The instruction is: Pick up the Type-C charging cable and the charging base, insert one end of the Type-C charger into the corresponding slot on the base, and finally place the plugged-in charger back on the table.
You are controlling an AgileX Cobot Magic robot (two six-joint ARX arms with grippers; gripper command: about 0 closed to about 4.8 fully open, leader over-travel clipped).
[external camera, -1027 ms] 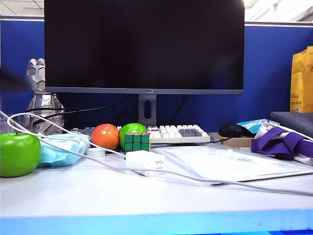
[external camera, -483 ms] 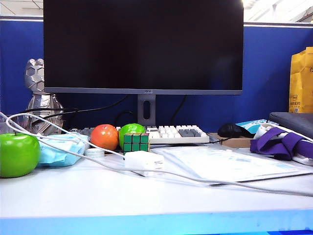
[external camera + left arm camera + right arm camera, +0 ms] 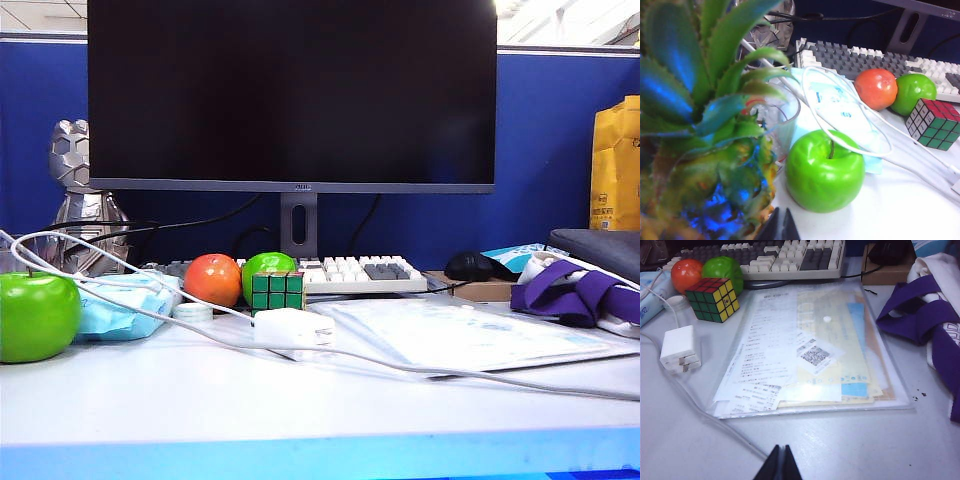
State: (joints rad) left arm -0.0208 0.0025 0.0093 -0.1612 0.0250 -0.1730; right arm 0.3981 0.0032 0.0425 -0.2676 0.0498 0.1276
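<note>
Worktop (image 3: 300, 400) carries the charging base (image 3: 292, 327), lying just in front of the Rubik's cube (image 3: 278, 291) and a short gap to the left of a clear document folder (image 3: 470, 335). Type-C charging cable (image 3: 120, 300) loops behind the large green apple (image 3: 38, 315), crosses the blue face-mask pack (image 3: 125, 305), passes the base and trails right along the front of the folder; whether its end sits in the base cannot be told. Right wrist view: base (image 3: 679, 348) with metal prongs toward the camera, cable (image 3: 705, 415) running past it, cube (image 3: 714, 299) beside an orange fruit (image 3: 686, 274) and a small green apple (image 3: 722, 269).

Left tool (image 3: 779, 227) closed, empty, above the worktop near the big apple (image 3: 824, 170) and a pineapple (image 3: 705, 150). Right tool (image 3: 780, 465) closed, empty, above bare worktop in front of the folder (image 3: 810, 355). Neither tool appears in the exterior view
</note>
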